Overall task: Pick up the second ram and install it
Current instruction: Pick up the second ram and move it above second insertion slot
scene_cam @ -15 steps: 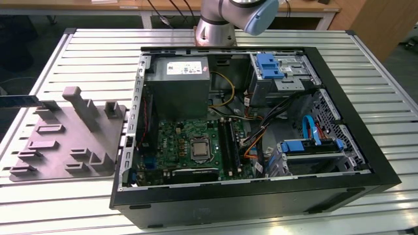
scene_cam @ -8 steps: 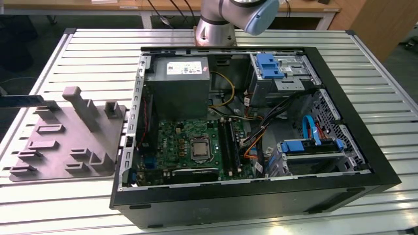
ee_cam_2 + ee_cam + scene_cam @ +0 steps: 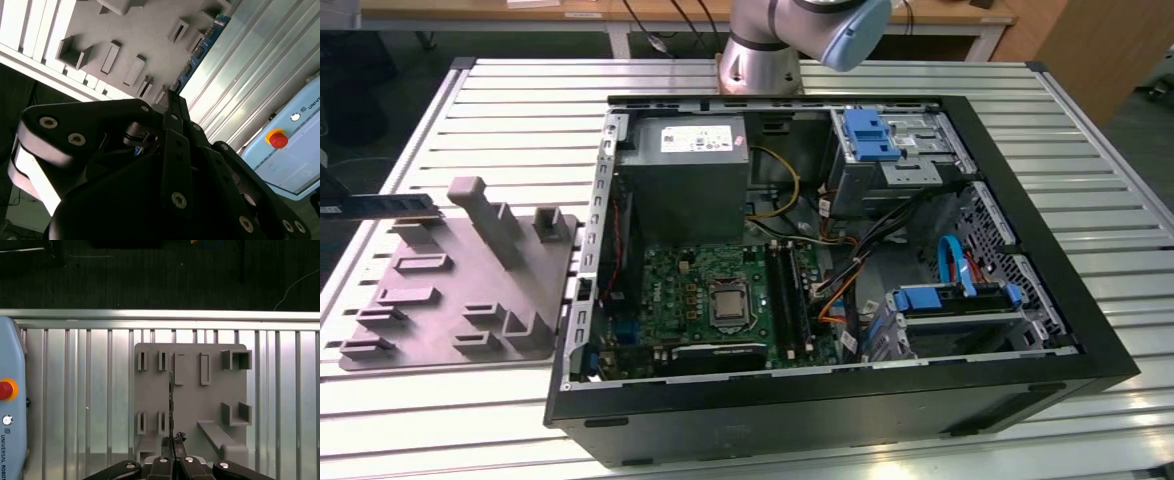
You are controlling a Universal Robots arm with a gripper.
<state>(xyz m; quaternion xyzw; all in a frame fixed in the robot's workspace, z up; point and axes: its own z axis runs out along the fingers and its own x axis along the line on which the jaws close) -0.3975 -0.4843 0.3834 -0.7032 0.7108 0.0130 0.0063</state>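
Note:
The second ram is a thin dark stick that hangs level over the far end of the grey parts tray, at the exterior view's left. The first wrist view shows the second ram edge-on, running out from my gripper, which is shut on it above the tray. In the second wrist view the ram's bluish edge with chips reaches out from my gripper. The green motherboard lies inside the open computer case, well to the right of the stick.
A grey power supply and blue drive cages fill the case's far side, with loose cables by the board. A pale blue pendant with a red stop button lies on the slatted metal table. The arm's base stands behind the case.

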